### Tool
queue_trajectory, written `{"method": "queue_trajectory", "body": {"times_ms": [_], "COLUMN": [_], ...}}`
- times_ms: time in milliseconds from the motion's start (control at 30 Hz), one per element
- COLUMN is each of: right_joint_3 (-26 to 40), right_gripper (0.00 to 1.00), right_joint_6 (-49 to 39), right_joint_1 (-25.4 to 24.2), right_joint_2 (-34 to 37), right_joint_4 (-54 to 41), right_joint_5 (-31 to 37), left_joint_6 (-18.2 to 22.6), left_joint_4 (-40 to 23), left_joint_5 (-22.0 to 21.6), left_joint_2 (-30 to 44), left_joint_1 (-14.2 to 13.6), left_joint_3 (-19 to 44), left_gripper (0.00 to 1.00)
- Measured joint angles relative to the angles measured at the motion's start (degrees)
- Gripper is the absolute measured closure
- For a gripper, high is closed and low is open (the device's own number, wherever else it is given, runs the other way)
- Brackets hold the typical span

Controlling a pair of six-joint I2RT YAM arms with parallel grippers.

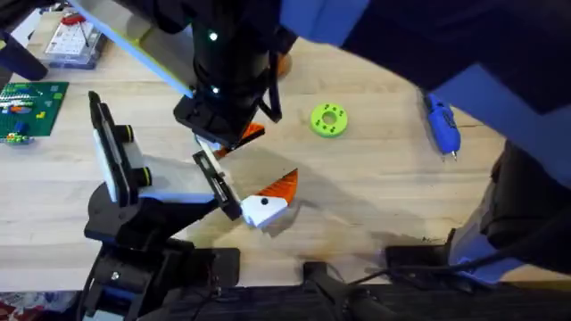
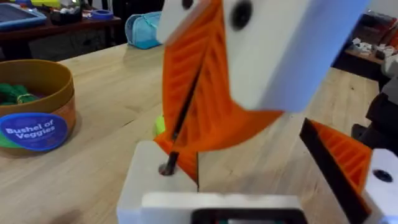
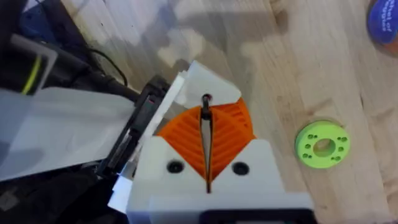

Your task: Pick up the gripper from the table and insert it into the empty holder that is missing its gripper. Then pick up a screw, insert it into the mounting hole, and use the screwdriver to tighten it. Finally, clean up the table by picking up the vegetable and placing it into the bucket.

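The holder (image 1: 215,178), a slim black bracket on a white arm, carries the gripper (image 1: 265,209) at its end, with its orange finger pointing away. My right gripper (image 3: 205,107) is shut. Its tips touch a white block (image 3: 208,81) beside the black bracket (image 3: 140,121). A small dark spot sits at the tips; I cannot tell whether it is a screw or a hole. From overhead, the right gripper (image 1: 237,134) hangs just above the holder. My left gripper (image 2: 217,204) is low over the table, facing the right gripper's orange pads (image 2: 230,99). The screwdriver (image 1: 442,125) lies at the right. The bucket (image 2: 37,78) holds green shapes; I cannot single out the vegetable.
A bright green disc with holes (image 1: 328,120) lies between the holder and the screwdriver. A wider black plate with yellow-green rings (image 1: 111,152) stands left of the white arm. Green circuit boards (image 1: 31,107) and a small parts box (image 1: 76,40) sit at the far left.
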Motion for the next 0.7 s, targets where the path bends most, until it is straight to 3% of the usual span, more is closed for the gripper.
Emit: {"method": "queue_trajectory", "body": {"times_ms": [700], "right_joint_3": [0.0], "right_gripper": [0.993], "right_joint_6": [0.0], "right_joint_1": [0.0], "right_joint_2": [1.6], "right_joint_4": [0.0], "right_joint_5": [0.0], "left_joint_6": [0.0], "left_joint_4": [0.0], "left_joint_5": [0.0], "left_joint_2": [0.0], "left_joint_1": [0.0], "left_joint_3": [0.0], "left_gripper": [0.014]}}
